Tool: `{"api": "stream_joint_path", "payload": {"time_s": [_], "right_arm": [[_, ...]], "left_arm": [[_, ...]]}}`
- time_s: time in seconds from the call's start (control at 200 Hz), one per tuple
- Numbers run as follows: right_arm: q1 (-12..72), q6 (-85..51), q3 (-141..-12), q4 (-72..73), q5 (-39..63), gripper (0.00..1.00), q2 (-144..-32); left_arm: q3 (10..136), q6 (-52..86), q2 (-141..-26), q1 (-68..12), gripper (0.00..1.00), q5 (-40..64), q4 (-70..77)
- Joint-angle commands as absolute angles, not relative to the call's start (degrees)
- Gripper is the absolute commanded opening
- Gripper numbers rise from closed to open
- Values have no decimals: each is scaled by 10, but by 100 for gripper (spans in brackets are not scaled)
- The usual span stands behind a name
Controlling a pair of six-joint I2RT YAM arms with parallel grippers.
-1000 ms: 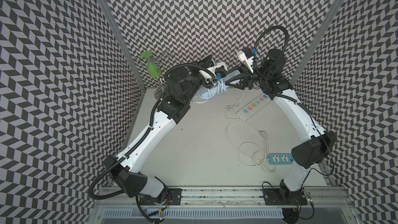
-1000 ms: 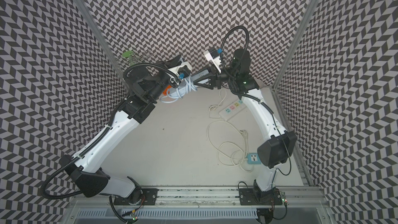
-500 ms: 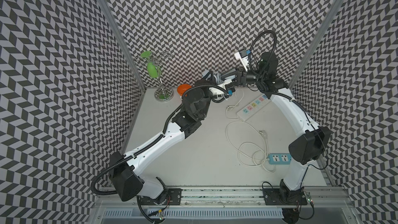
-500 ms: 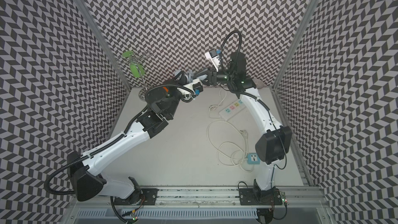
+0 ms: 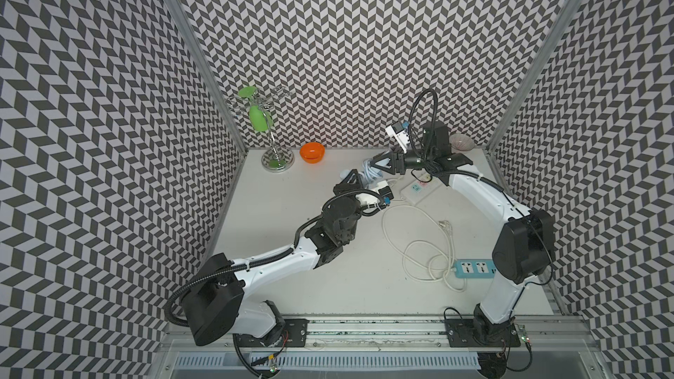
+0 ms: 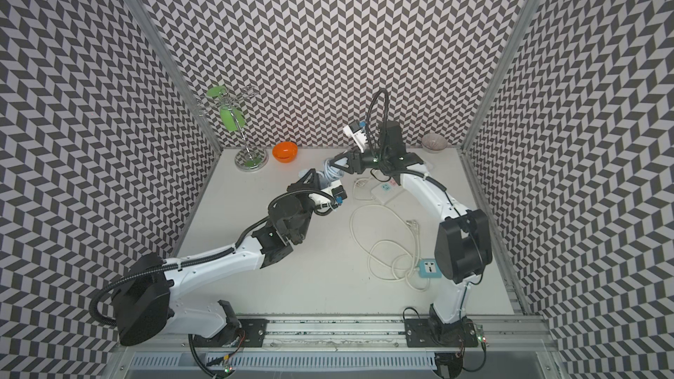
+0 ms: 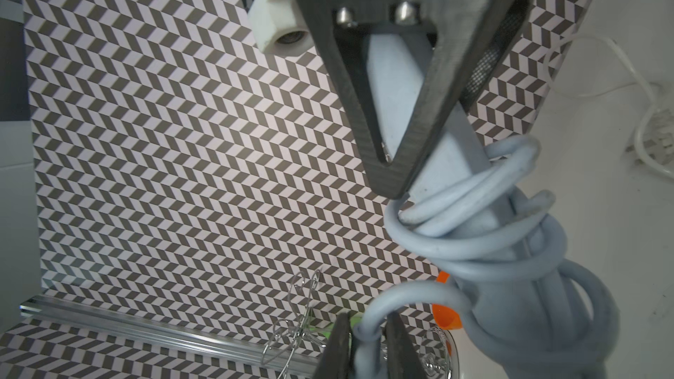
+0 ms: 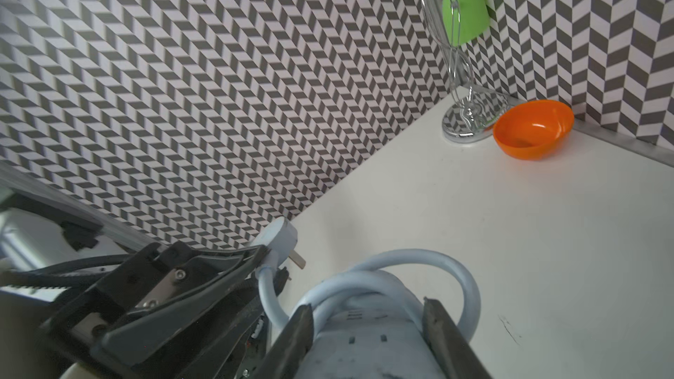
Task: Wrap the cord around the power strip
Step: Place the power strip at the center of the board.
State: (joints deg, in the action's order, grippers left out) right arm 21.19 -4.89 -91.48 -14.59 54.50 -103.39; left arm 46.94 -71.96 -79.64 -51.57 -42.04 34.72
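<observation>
Cord (image 7: 474,246) was mostly coiled on power strip (image 7: 452,154), held by R gripper (image 8: 368,319); L gripper (image 7: 366,329) pinched remaining tail nr plug (image 8: 279,236).

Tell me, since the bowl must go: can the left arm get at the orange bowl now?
Probably yes: bare table lies before the orange bowl. But the left gripper is shut on the cord, so it could only touch.
</observation>
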Motion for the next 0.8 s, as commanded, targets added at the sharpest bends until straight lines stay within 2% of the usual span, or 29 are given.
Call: {"api": "stream_joint_path", "payload": {"time_s": [0.0, 0.386, 0.796], "right_arm": [[242, 38, -913, -84, 445, 0, -995], [269, 67, -772, -21, 405, 0, -982], [268, 34, -752, 58, 459, 0, -992]], "left_arm": [[445, -669, -812, -538, 12, -409, 367], [407, -619, -886, -556, 13, -465, 389], [403, -468, -950, -617, 20, -482, 305]]}}
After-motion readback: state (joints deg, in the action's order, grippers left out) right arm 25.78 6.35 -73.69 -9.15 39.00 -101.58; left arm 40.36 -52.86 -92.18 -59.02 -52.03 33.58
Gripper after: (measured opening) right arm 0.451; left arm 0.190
